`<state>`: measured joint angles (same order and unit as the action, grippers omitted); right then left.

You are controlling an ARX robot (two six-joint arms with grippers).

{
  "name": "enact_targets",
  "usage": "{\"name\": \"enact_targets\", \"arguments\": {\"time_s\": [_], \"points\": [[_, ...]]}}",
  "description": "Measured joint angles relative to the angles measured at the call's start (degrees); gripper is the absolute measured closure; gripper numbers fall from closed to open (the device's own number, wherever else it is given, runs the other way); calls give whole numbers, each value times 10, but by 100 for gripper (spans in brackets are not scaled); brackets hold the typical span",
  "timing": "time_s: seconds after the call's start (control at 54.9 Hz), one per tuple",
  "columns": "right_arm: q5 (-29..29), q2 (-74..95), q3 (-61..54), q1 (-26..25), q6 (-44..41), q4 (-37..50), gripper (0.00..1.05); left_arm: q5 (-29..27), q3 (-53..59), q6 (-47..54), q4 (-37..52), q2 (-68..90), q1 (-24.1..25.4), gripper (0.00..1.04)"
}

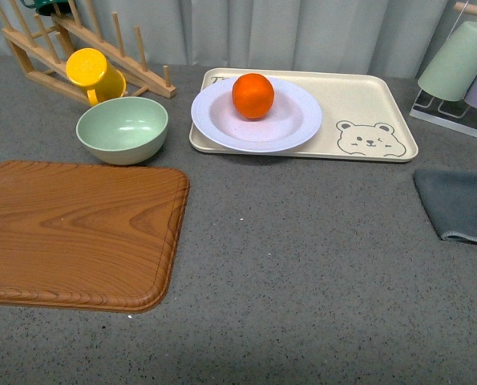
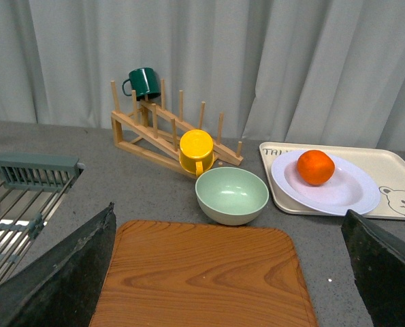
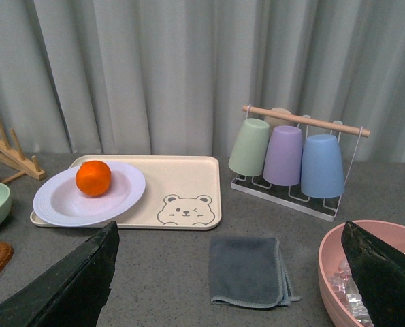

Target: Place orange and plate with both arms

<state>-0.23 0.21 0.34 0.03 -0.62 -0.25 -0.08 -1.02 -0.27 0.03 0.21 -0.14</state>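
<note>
The orange (image 1: 252, 95) sits in the pale lavender-white plate (image 1: 298, 128), which rests on the left part of the beige bear tray (image 1: 366, 104). Both also show in the left wrist view, orange (image 2: 315, 167) on plate (image 2: 352, 194), and in the right wrist view, orange (image 3: 93, 178) on plate (image 3: 66, 204). Neither arm shows in the front view. My left gripper (image 2: 229, 272) is open and empty over the wooden board (image 2: 202, 279). My right gripper (image 3: 229, 272) is open and empty above the grey cloth (image 3: 246, 269).
A mint green bowl (image 1: 123, 129) and a yellow cup (image 1: 94, 74) on a wooden rack (image 1: 134, 64) stand at the back left. The wooden board (image 1: 74, 233) lies front left. A grey cloth (image 1: 458, 204), a cup stand (image 3: 290, 160), a pink bowl (image 3: 338, 259) and a sink rack (image 2: 18, 204) are around.
</note>
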Motion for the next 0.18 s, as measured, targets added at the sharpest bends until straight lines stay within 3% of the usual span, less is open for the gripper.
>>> {"name": "enact_targets", "arguments": {"time_s": [0.182], "points": [[0, 0, 0, 0, 0, 0, 9, 0, 0, 0, 0, 0, 0, 6]]}}
